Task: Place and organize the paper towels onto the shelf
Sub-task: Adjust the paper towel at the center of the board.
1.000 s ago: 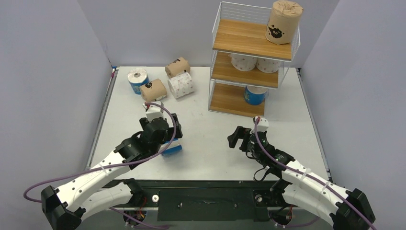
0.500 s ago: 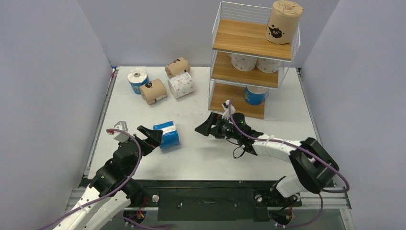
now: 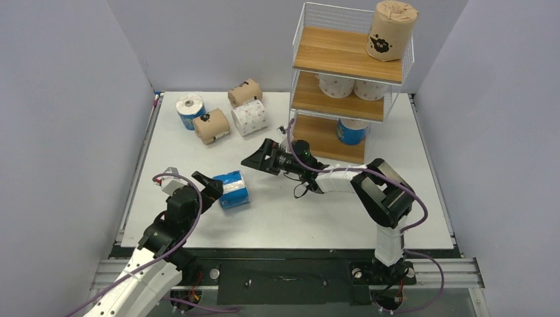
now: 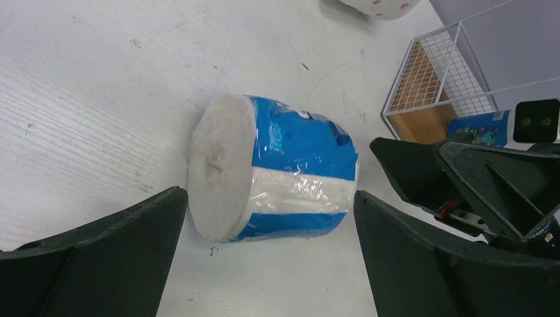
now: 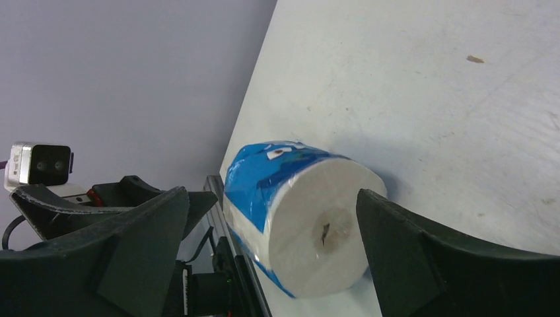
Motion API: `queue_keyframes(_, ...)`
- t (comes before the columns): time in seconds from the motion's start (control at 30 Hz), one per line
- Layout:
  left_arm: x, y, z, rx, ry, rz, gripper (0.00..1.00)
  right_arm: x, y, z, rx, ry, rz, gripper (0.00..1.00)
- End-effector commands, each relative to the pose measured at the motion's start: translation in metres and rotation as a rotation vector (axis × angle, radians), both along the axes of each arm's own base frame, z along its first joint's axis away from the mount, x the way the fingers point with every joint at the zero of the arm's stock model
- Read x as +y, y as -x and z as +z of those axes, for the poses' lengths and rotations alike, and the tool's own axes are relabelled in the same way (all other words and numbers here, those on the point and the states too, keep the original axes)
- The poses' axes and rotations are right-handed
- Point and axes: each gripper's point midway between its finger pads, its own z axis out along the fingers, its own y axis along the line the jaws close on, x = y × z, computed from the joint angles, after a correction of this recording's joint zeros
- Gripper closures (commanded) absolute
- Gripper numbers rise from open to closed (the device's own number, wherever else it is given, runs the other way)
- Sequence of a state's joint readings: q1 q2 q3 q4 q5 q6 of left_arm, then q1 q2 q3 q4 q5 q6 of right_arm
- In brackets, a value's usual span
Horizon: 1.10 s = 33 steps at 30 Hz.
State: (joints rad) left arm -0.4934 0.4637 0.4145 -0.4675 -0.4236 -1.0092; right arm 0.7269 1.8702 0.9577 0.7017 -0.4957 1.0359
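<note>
A blue-and-white roll (image 3: 232,189) lies on its side on the table between my two grippers. My left gripper (image 3: 207,186) is open and empty just left of it; in the left wrist view the roll (image 4: 284,172) lies just beyond the gripper (image 4: 269,198). My right gripper (image 3: 256,157) is open and empty, up and right of the roll; in the right wrist view the roll (image 5: 304,218) shows between the tips of the gripper (image 5: 272,195). The shelf (image 3: 330,56) holds a brown roll (image 3: 391,30) on top, two white rolls (image 3: 335,84) in the middle and a blue one (image 3: 352,131) at the bottom.
At the far left of the table stand or lie a blue-and-white roll (image 3: 189,110), two brown rolls (image 3: 211,125) (image 3: 244,92) and a white dotted roll (image 3: 249,117). Grey walls close in on both sides. The right arm stretches across in front of the shelf.
My left gripper has drawn back from the blue-and-white roll to the near left. My right arm has reached left across the table toward the roll.
</note>
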Motion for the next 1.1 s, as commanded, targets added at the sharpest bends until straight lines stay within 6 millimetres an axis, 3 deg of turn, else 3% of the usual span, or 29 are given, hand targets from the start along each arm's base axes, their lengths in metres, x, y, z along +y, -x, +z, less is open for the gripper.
queue_keyframes(0.0, -0.003, -0.012, 0.015, -0.07, 0.03, -0.004, 0.03, 0.032, 0.005, 0.024, -0.059, -0.077, 0.09, 0.08)
queue_keyframes(0.4, -0.007, -0.01, 0.0, -0.062, 0.027, -0.038, 0.0, 0.051, 0.028, -0.019, 0.008, 0.029, 0.173, 0.12)
queue_keyframes(0.67, -0.007, -0.008, -0.007, -0.058, 0.03, -0.043, 0.0, 0.059, 0.044, -0.019, 0.022, 0.004, 0.214, 0.22)
queue_keyframes(0.87, -0.01, -0.007, -0.013, -0.049, 0.044, -0.055, 0.0, 0.063, 0.047, -0.016, 0.034, -0.038, 0.231, 0.36)
queue_keyframes(1.07, -0.012, -0.007, -0.015, -0.049, 0.052, -0.061, 0.06, 0.067, 0.055, -0.017, 0.062, -0.057, 0.274, 0.28)
